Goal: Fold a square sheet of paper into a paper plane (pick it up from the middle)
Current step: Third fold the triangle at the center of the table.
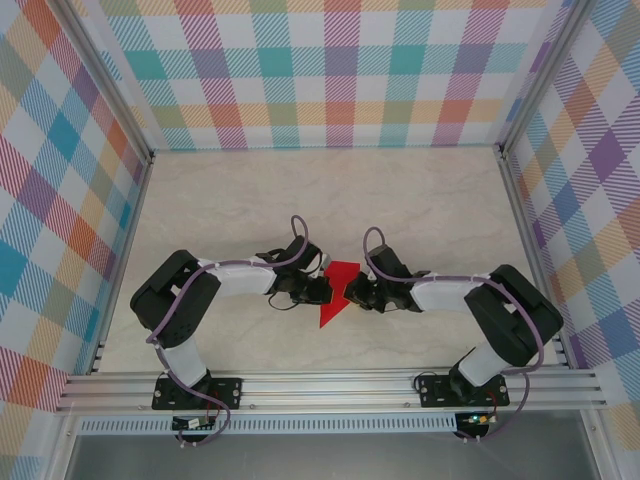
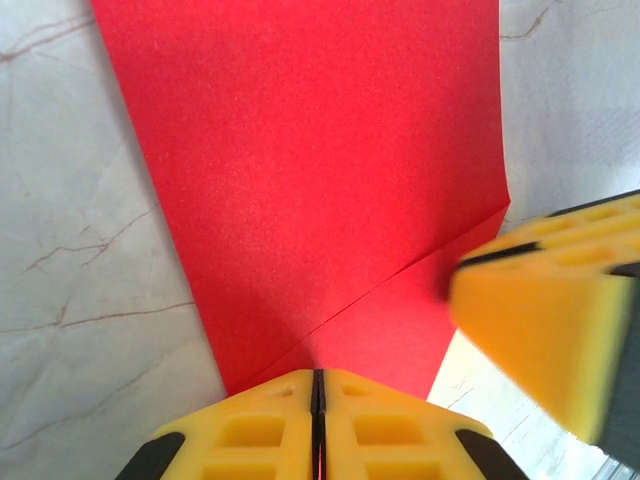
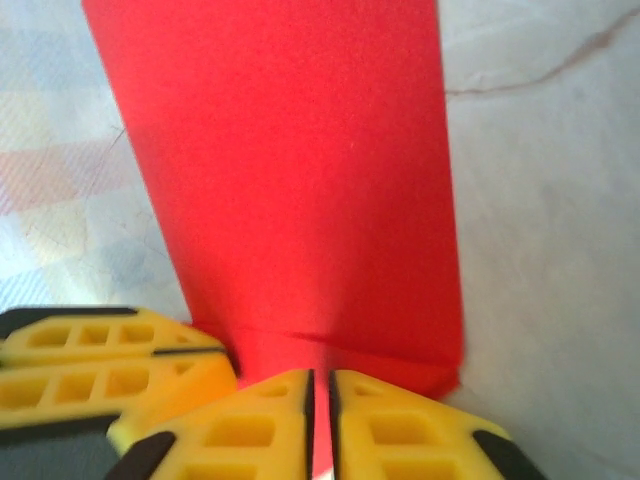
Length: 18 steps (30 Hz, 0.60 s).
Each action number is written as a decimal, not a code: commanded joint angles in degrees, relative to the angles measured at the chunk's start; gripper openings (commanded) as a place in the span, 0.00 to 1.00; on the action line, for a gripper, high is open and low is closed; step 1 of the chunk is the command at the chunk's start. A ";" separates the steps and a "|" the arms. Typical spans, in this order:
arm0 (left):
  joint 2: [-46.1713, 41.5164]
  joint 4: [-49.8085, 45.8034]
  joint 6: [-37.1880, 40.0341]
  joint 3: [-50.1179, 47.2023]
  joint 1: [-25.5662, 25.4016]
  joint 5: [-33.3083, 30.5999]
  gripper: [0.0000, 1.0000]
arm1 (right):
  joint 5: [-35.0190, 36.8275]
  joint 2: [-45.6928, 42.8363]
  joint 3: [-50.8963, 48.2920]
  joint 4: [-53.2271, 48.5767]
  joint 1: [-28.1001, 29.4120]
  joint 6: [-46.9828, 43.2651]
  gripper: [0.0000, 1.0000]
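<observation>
Top external view: left gripper (image 1: 320, 292) pinches the creased square sheet of paper (image 1: 333, 312). Right gripper (image 1: 353, 293) shows a slit-wide gap, its hold uncertain. A loose hold could let the fold spring open.

The red paper sheet (image 2: 300, 180) is thin, matt and sharply creased, the worktop (image 2: 80, 250) under it smooth and faintly veined like stone, the fingers (image 2: 250, 430) of the left hand (image 2: 318, 385) dull moulded yellow plastic, and the rail (image 1: 330, 385) along the worktop's near edge brushed metal.

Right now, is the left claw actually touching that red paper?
Touching. In the left wrist view, the yellow fingers of the left gripper are pressed shut, with the red paper running straight into the seam between them.
</observation>
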 commanded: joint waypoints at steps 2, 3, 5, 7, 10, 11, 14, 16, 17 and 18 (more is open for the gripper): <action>-0.07 -4.67 1.26 -0.53 -0.52 -0.73 0.10 | -1.20 -4.68 0.52 -5.54 -5.07 -3.27 0.23; -0.08 -4.45 1.29 -0.56 -0.45 -0.63 0.10 | -1.90 -4.75 0.26 -5.56 -6.01 -3.51 0.25; -0.31 -4.31 1.28 -0.38 -0.45 -0.31 0.11 | -3.37 -4.41 0.02 -5.38 -7.25 -3.98 0.29; -0.69 -3.85 1.24 -0.37 -0.44 0.07 0.12 | -5.81 -3.31 0.28 -4.31 -7.81 -4.52 0.32; -1.93 -2.61 1.04 -0.42 -0.47 0.67 0.15 | -7.59 -1.55 1.04 -3.37 -7.89 -4.38 0.33; -2.49 -2.56 0.96 -0.24 -0.50 0.43 0.16 | -7.84 -1.16 1.08 -2.91 -7.88 -4.44 0.34; -3.97 -2.25 1.20 -0.24 -0.43 -1.30 0.18 | -8.34 -0.43 1.23 -2.27 -7.89 -4.19 0.35; -4.38 -1.28 1.10 -0.67 -0.44 -2.18 0.18 | -8.53 -0.26 1.22 -1.64 -7.85 -4.22 0.36; -4.27 -1.22 1.06 -0.59 -0.37 -2.12 0.18 | -8.70 -0.17 1.18 -1.07 -7.89 -4.24 0.37; -3.98 -1.49 1.10 -0.55 -0.30 -2.26 0.18 | -9.16 -0.01 1.37 -0.85 -7.89 -4.24 0.37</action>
